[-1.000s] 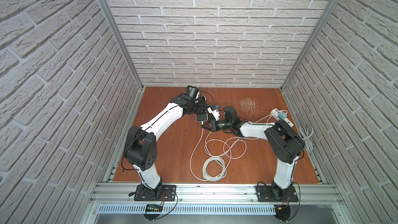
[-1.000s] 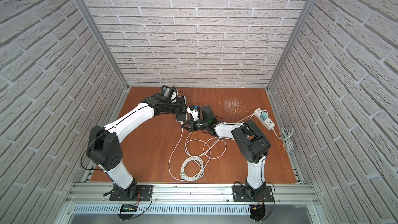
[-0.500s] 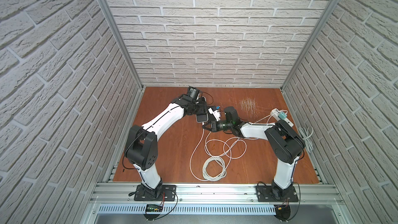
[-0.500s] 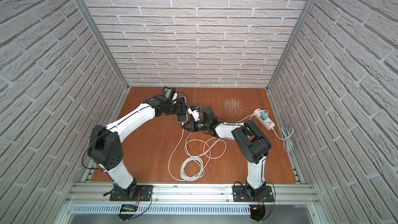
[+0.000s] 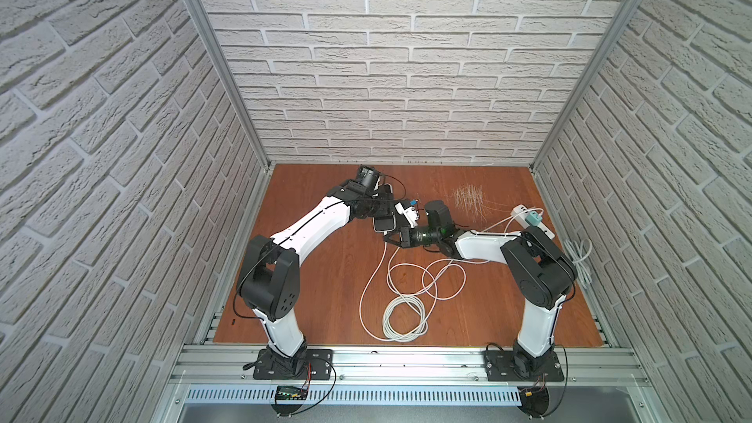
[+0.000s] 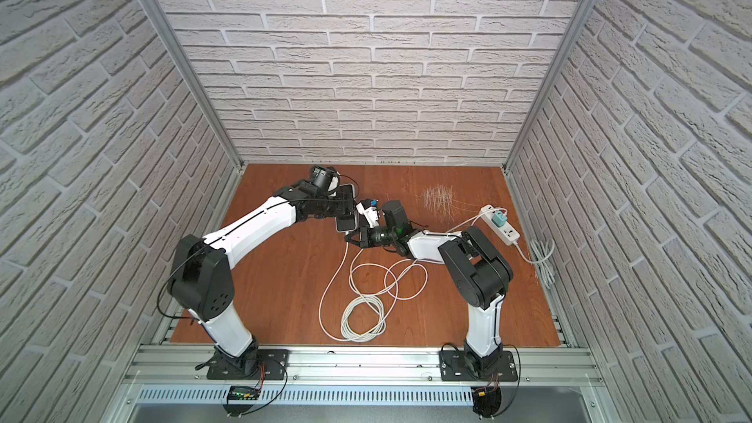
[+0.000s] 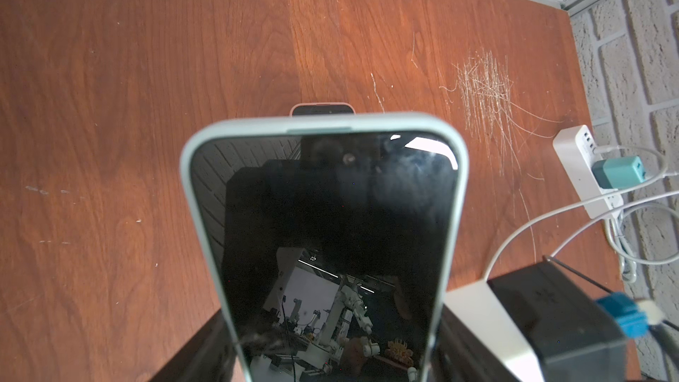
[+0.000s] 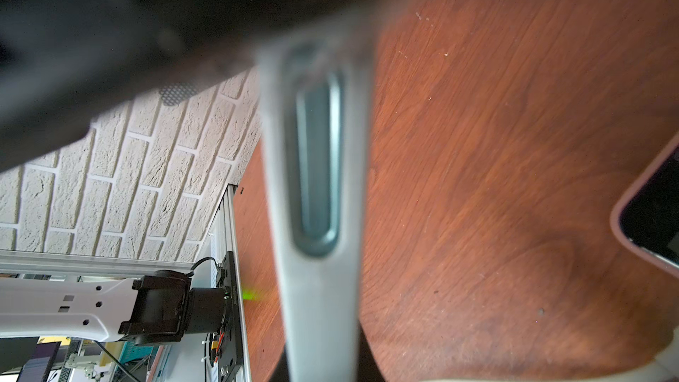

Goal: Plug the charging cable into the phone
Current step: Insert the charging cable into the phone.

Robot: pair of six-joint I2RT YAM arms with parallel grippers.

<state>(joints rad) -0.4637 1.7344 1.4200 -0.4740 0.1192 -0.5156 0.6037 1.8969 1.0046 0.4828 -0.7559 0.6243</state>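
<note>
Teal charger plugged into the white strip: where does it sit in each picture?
Both top views: teal charger, right of centre, on the power strip.
Left wrist: at the right edge, on the same strip.
Right wrist: not in it.
Shared landmark, in the three views showing it: the scratched patch nearby.

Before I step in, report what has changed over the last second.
No clear change; at most a slight shift where the arms meet. Nothing was taken hold of or let go. The left end effector still grips the phone, the right end effector stays shut on the cable at the phone's lower edge, and the power strip lies as it was.
</note>
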